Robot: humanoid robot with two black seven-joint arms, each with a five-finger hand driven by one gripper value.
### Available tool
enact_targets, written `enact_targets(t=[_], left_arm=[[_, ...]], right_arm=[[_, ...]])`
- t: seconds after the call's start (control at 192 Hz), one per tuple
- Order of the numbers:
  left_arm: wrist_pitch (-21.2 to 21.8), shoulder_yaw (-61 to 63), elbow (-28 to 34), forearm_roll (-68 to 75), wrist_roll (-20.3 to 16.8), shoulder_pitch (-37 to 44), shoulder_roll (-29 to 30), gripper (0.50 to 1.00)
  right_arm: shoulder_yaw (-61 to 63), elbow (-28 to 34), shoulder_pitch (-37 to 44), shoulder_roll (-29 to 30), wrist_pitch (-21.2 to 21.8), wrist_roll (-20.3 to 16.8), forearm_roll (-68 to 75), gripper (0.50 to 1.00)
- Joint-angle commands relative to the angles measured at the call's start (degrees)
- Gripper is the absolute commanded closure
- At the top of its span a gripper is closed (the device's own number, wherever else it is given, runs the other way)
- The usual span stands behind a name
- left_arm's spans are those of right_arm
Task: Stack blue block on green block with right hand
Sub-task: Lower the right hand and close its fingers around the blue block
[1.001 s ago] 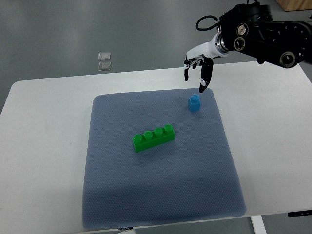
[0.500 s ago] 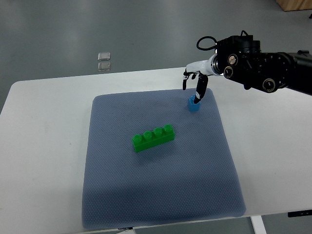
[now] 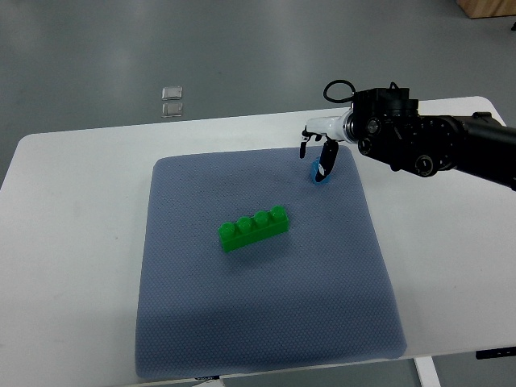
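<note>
A small blue block sits on the grey-blue mat near its far right corner. My right hand comes in from the right and is lowered onto this block, covering most of it; only the block's left edge shows. The block still rests on the mat. A long green block with several studs lies at an angle near the mat's middle, well to the left of and nearer than the hand. The left arm is out of view.
The mat lies on a white table. Two small clear items lie on the floor beyond the table's far edge. My dark right forearm stretches across the table's far right corner.
My right hand has come down and slightly left from above the blue block onto it, and now hides most of it. Neither block has moved.
</note>
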Motion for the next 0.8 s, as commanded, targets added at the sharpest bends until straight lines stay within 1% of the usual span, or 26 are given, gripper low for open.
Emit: enact_targets(t=[0.0, 0.229, 0.328, 0.354, 0.386, 0.506, 0.777, 0.792], left_arm=[[0.0, 0.0, 0.0, 0.0, 0.0, 0.0, 0.0, 0.500], [0.0, 0.0, 0.0, 0.0, 0.0, 0.0, 0.0, 0.500], [0.0, 0.0, 0.0, 0.0, 0.0, 0.0, 0.0, 0.500], [0.0, 0.0, 0.0, 0.0, 0.0, 0.1, 0.0, 0.500], [0.0, 0.0, 0.0, 0.0, 0.0, 0.0, 0.0, 0.500], [0.0, 0.0, 0.0, 0.0, 0.0, 0.0, 0.0, 0.500], [0.0, 0.0, 0.0, 0.0, 0.0, 0.1, 0.0, 0.500], [0.0, 0.0, 0.0, 0.0, 0.0, 0.1, 0.0, 0.500]], right_arm=[[0.0, -0.7, -0.8, 0.3, -0.2, 0.0, -0.1, 0.583], [-0.1, -2.0, -1.6, 0.4, -1.8, 0.1, -0.2, 0.589], [-0.4, -2.1, -1.9, 0.4, -1.9, 0.4, -0.3, 0.613], [-0.4, -2.1, -2.0, 0.4, -1.9, 0.7, -0.4, 0.638], [-0.4, -2.2, -2.0, 0.4, -1.9, 1.0, -0.4, 0.654], [-0.4, -2.7, -2.4, 0.4, -2.2, 1.4, -1.5, 0.681], [-0.5, -3.1, -2.9, 1.3, -2.7, 1.4, -1.7, 0.689], [-0.5, -3.2, -3.4, 1.5, -2.7, 1.4, -1.7, 0.699]])
